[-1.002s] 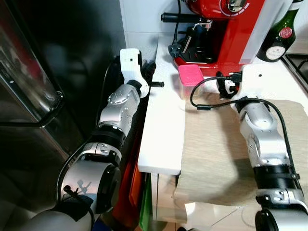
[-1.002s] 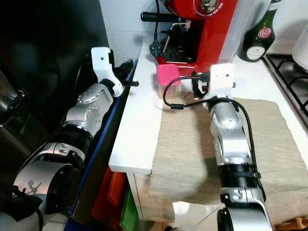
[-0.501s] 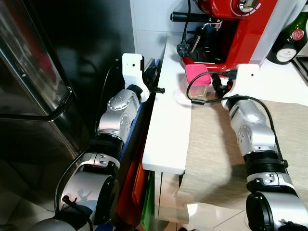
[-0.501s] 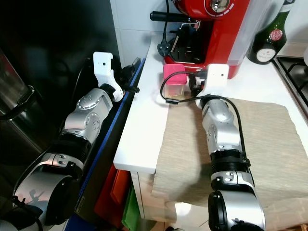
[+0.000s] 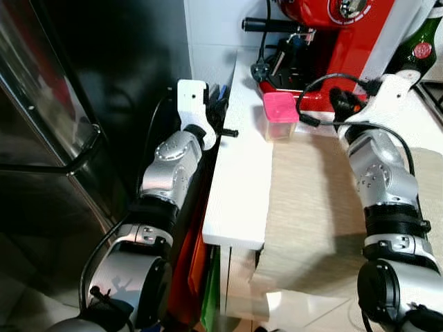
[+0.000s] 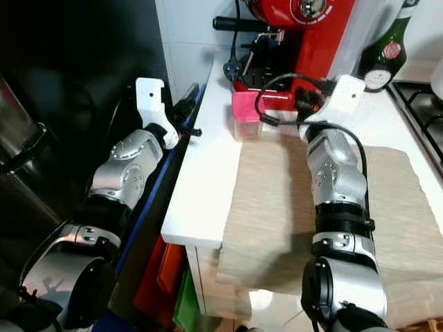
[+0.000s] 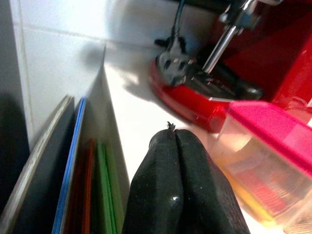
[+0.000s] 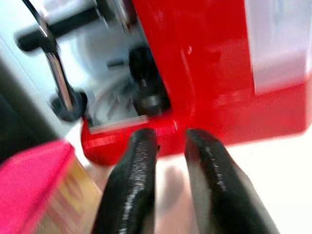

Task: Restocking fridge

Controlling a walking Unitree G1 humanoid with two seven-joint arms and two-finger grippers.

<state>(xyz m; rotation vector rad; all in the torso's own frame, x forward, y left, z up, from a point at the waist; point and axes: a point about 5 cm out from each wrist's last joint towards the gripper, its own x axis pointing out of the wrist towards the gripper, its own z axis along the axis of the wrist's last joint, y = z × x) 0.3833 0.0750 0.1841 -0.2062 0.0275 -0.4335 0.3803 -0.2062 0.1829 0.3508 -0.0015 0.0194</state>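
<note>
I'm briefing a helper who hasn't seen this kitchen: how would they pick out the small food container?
Find the red coffee machine at the back of the white counter. Just in front of its base, at the beige cloth's far corner, stands the container: a small clear tub, the only thing with a bright pink lid.

Red coffee machine (image 5: pixel 332 41) top cut off, green bottle (image 6: pixel 382 52) neck cropped, right wrist view blurred
</note>
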